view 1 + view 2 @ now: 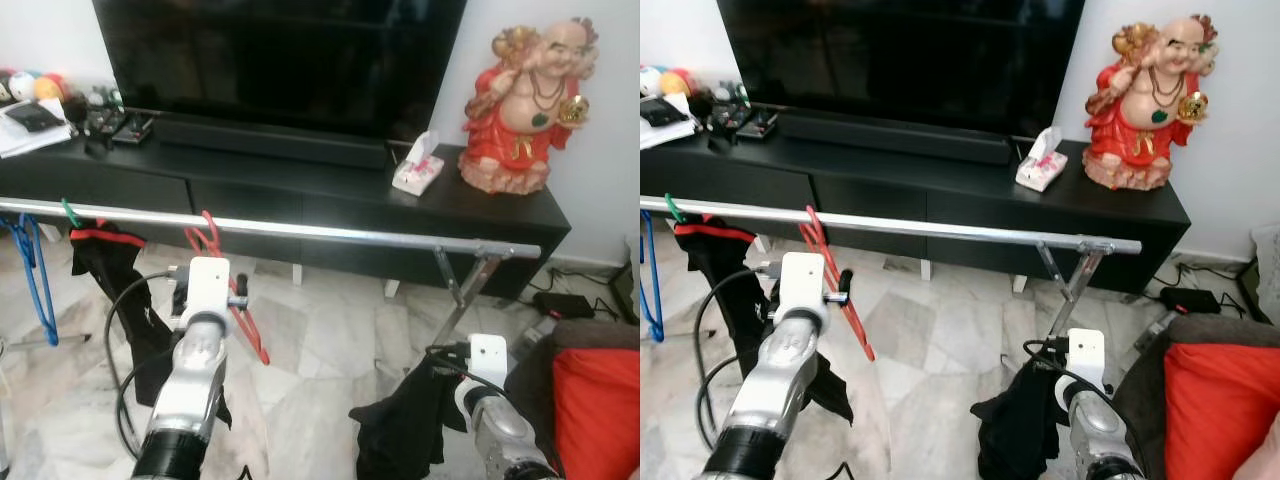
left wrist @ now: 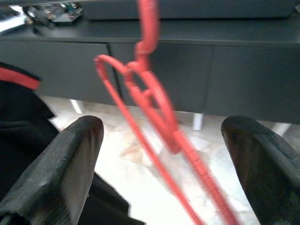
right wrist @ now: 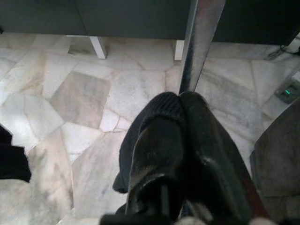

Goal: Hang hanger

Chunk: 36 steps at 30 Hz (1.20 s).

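Red hanger hangs between the left hand's parted fingers.

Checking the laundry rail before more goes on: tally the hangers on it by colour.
Red hanger: 1
Blue hanger: 1
Green hanger hook, carrying a black garment: 1
Total: 3 on the rail

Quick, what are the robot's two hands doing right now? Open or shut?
Left gripper: open, its fingers on either side of the red hanger on the rail.
Right gripper: shut on the black garment.
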{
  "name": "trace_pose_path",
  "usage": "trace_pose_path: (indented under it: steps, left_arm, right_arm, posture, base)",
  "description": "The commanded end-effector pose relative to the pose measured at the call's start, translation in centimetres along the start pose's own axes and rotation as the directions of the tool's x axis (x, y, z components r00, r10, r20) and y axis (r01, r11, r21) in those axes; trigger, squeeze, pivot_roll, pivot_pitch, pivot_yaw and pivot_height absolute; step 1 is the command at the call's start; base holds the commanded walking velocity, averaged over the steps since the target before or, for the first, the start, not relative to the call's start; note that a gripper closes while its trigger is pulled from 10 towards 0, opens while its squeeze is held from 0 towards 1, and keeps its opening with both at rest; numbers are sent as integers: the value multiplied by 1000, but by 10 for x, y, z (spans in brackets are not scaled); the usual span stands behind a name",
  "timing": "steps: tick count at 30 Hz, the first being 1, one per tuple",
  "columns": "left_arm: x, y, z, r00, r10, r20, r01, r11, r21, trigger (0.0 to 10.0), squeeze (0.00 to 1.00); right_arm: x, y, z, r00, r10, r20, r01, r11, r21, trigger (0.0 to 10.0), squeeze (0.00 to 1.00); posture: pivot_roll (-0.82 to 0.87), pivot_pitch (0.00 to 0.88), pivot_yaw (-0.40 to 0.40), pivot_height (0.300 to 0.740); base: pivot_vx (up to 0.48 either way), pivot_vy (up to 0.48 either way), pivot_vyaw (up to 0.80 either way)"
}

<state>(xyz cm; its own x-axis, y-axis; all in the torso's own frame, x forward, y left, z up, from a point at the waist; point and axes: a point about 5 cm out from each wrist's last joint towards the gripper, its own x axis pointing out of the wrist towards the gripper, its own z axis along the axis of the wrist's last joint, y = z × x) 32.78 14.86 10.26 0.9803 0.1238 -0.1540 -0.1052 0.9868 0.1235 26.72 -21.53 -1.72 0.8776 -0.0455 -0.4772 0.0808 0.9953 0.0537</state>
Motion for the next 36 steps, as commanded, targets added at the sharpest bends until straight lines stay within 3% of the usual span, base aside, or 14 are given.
trace_pose_path:
  steps: [1,6,12,26,27,28,29,30,32,36]
  left_arm:
    - [3,-2,0,1000,-6,-5,6,1000,-23,10000,0]
    - [19,-12,7,999,-45,-16,43,996,-82,10000,0]
    - [27,-7,2,998,22,-67,-29,993,-112,10000,0]
    - [38,-12,-5,991,16,-134,-37,987,-155,10000,0]
    - [38,-12,-5,991,14,-132,-35,986,-161,4353,0]
    - [39,-12,-5,991,14,-131,-36,986,-162,4353,0]
    - [39,-12,-5,991,15,-130,-36,986,-162,2980,0]
    - [39,-12,-5,991,15,-130,-36,986,-162,2980,0]
    - [40,-12,-5,992,17,-126,-38,986,-163,0,0]
    - [40,-11,-4,992,26,-120,-46,986,-163,0,0]
  right_arm:
    - [3,-2,10,999,-3,32,3,1000,-7,10000,0]
    - [3,-3,12,999,-2,42,3,1000,-10,10000,0]
    - [2,-4,10,999,2,37,-2,1000,-14,10000,0]
    - [2,-4,11,999,11,40,-11,1000,-17,10000,0]
    - [2,-4,11,999,11,40,-10,1000,-17,10000,0]
    - [2,-4,11,999,11,40,-10,1000,-17,10000,0]
    - [2,-4,11,999,11,40,-10,1000,-17,10000,0]
    - [2,-4,11,999,11,40,-10,1000,-17,10000,0]
    - [2,-5,10,999,10,38,-10,1000,-17,10000,0]
    - [1,-4,9,999,13,36,-13,1000,-18,10000,0]
  posture:
    - [75,0,-76,716]
    - [46,0,-68,716]
    - [47,0,-69,716]
    - [20,0,-66,716]
    - [20,0,-66,716]
    - [20,0,-66,716]
    - [20,0,-66,716]
    - [20,0,-66,716]
    - [20,0,-67,716]
    - [20,0,-68,716]
  base:
    - [0,0,0]
    - [0,0,0]
    - [0,0,0]
    - [0,0,0]
    - [0,0,0]
    - [0,0,0]
    - [0,0,0]
    - [0,0,0]
    - [0,0,0]
    - [0,0,0]
